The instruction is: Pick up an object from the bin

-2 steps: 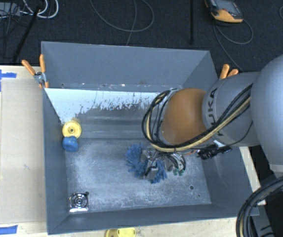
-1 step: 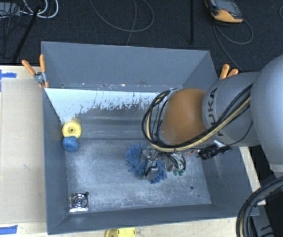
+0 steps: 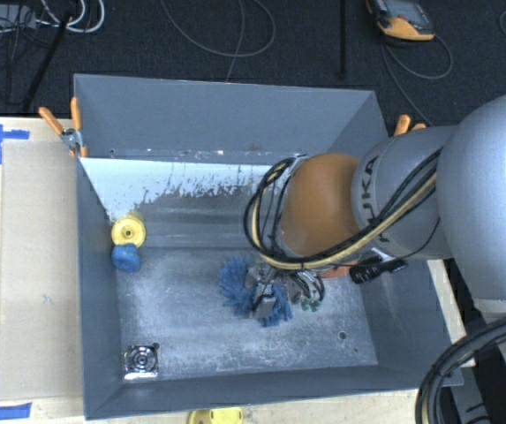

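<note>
Blue frilly toy [image 3: 232,283]: one, at hand [image 3: 268,299].

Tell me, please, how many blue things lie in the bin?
2: a blue lump by the left wall, a blue frilly thing mid-floor at the gripper; the arm may hide more.

A small yellow round plastic disc [image 3: 128,230] lies near the left wall of the grey metal bin [image 3: 226,122], towards its back. Touching it on the near side is a small blue rounded lump [image 3: 126,258]. A small silvery square metal piece [image 3: 140,359] lies well apart from them in the front left corner. Outside, on the dark floor behind, lie an orange and grey device [image 3: 401,14] and loose white cables [image 3: 76,7].
</note>
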Controlling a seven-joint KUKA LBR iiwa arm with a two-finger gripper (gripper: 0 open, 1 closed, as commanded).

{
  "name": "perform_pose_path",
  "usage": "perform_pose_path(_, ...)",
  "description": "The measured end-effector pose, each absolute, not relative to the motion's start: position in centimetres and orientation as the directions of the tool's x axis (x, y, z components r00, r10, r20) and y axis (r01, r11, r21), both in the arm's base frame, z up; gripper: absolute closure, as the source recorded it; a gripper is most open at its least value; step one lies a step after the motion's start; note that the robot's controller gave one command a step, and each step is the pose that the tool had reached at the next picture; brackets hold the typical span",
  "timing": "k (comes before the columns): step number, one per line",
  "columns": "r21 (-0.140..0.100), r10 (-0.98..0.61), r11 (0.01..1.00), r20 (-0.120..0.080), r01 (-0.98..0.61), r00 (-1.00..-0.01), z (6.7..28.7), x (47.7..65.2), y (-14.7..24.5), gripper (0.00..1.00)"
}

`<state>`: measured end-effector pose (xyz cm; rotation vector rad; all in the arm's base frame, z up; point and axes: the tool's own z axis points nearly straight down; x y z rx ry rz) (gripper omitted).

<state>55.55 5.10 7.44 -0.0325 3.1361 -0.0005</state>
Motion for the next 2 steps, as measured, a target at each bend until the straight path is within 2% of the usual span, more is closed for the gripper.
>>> perform_pose_path(1,0.000,-0.021,1.000,-0.005,-0.021,-1.000,7.4,55.6,5.1,1.00)
perform_pose_path(2,0.000,-0.060,0.998,-0.006,-0.060,-0.998,23.7,56.2,3.1,1.00)
